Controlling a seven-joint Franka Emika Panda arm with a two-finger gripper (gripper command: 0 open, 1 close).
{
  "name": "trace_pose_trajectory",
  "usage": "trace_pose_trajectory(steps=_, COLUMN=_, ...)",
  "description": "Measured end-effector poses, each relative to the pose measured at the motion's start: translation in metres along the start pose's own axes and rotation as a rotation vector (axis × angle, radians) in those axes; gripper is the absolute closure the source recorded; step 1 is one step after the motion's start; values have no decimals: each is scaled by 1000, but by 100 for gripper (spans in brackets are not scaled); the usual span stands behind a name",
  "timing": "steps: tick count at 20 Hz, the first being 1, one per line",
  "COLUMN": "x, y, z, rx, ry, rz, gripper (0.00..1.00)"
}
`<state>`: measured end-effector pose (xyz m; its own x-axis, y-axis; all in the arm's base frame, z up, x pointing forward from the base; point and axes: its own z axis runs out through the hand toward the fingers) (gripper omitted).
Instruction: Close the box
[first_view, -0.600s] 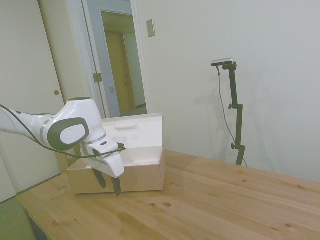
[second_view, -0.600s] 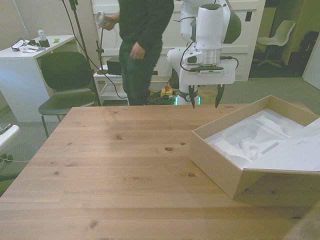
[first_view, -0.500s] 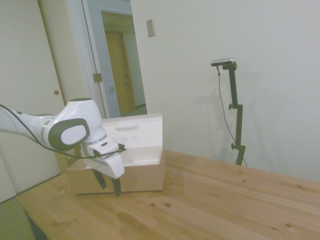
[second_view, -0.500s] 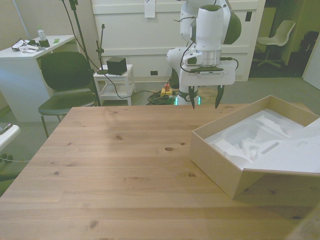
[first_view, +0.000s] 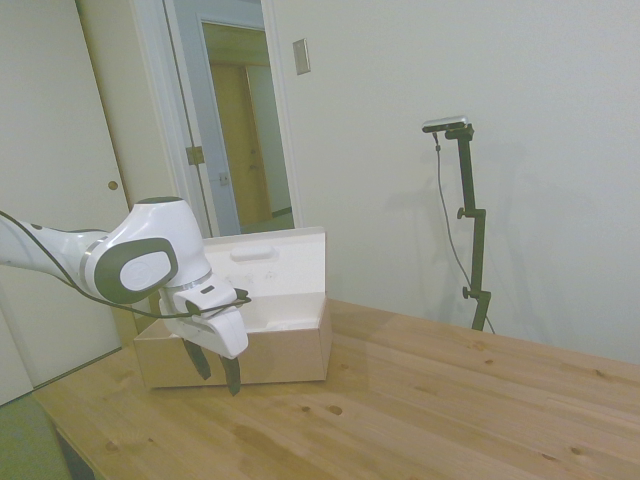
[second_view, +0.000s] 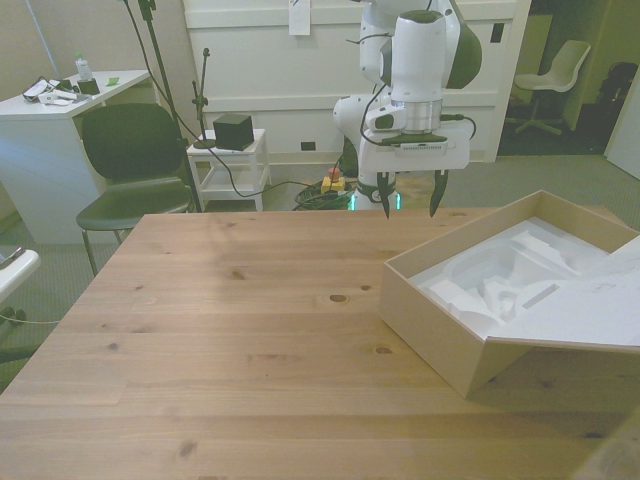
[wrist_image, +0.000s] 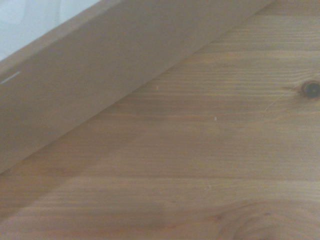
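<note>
Box (second_view: 470, 345), tan cardboard, lid raised in side view; white moulded insert (second_view: 500, 280) seen from front and wrist. Gripper (second_view: 411, 205) spread wide, empty, above table (second_view: 230, 330) at box's 11 o'clock.

The box (second_view: 480, 330) lid runs past the front view's right edge.

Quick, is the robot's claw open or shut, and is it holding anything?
Claw: open, holding nothing, up above the table beside the open box.

White arm (second_view: 418, 50) with grey-green joint caps, a black cable looped alongside, and dark-fingered hand (second_view: 411, 206).
</note>
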<state>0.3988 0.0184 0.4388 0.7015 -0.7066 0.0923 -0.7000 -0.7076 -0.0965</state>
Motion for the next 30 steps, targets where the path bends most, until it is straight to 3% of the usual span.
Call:
trace_pose_trajectory(steps=9, x=-59, y=8, z=-86, rx=57, ry=72, rz=-74, gripper=0)
trace_pose_trajectory(steps=22, x=-93, y=-8, z=-193, rx=129, ry=148, rz=-112, gripper=0)
trace_pose_trajectory(steps=30, x=-129, y=5, z=-292, rx=227, ry=231, rz=-127, gripper=0)
